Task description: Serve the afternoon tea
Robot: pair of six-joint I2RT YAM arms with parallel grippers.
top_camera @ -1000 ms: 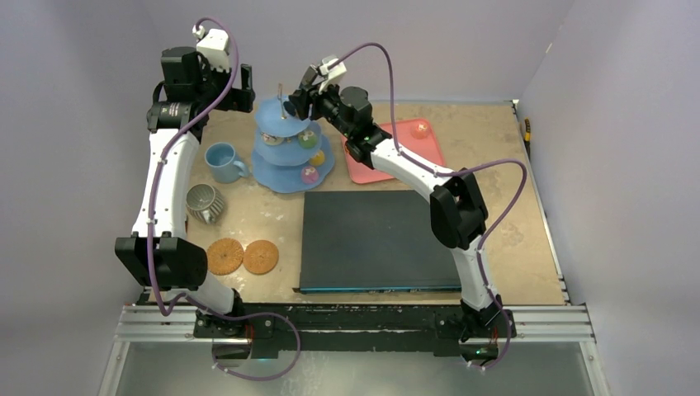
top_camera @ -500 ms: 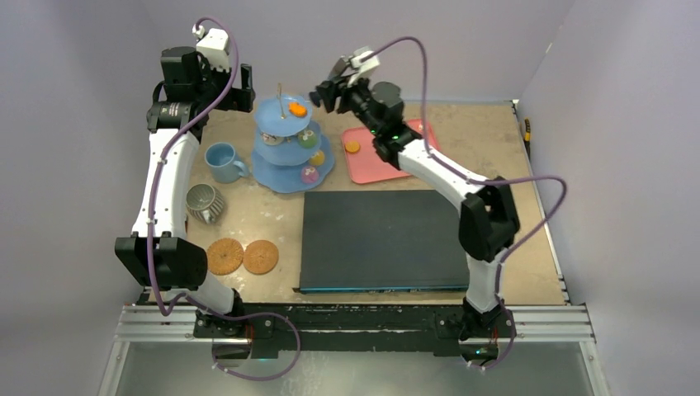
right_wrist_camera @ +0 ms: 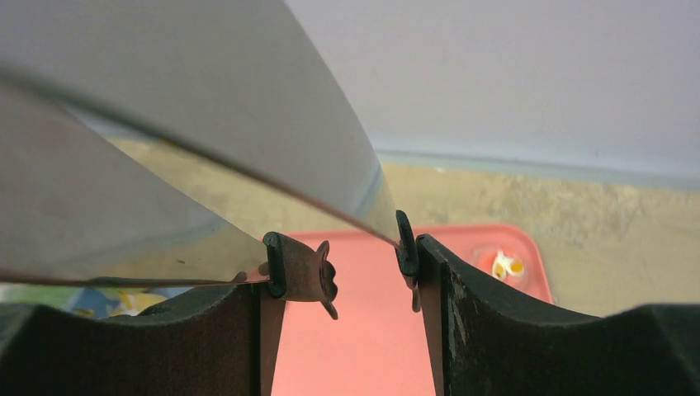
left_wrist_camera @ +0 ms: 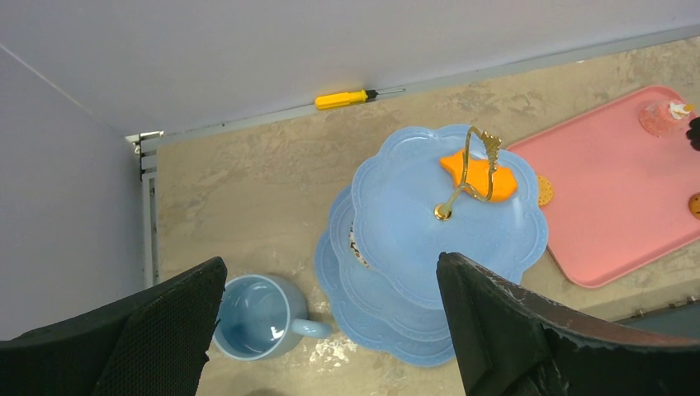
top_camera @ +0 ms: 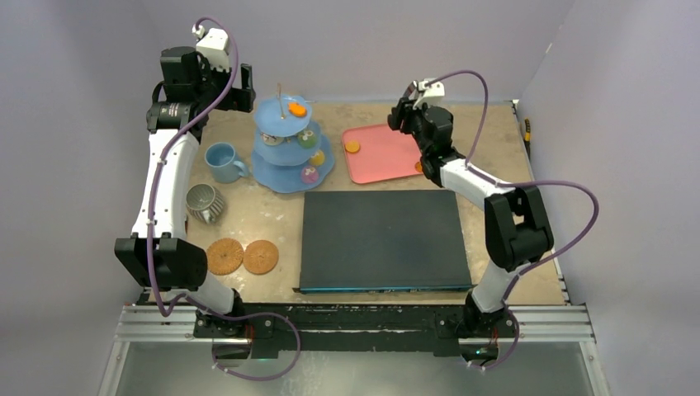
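Note:
The light-blue three-tier stand (top_camera: 275, 175) stands at the back left and also shows in the left wrist view (left_wrist_camera: 396, 272). An orange cake (top_camera: 297, 108) lies on its top tier; green (top_camera: 307, 139), yellow and purple cakes sit on the lower tiers. The light-blue mug (top_camera: 223, 161) stands left of it. My left gripper (top_camera: 243, 87) is open and empty, high above the mug and stand (left_wrist_camera: 330, 264). My right gripper (top_camera: 402, 115) holds the black-tipped tongs (right_wrist_camera: 301, 268), over the pink tray (top_camera: 388, 161). The tong tips hold nothing. An orange cake (top_camera: 352, 147) and a red cake (right_wrist_camera: 503, 264) lie on the tray.
A dark rectangular board (top_camera: 380, 239) lies in the middle front. A grey ribbed cup (top_camera: 204, 202) stands upright and two round biscuit-like discs (top_camera: 243, 256) lie at the front left. A yellow screwdriver (left_wrist_camera: 340, 100) lies by the back wall.
My right arm has swung right from the stand's top tier to above the pink tray, with the orange cake left on the top tier. The left arm has not moved.

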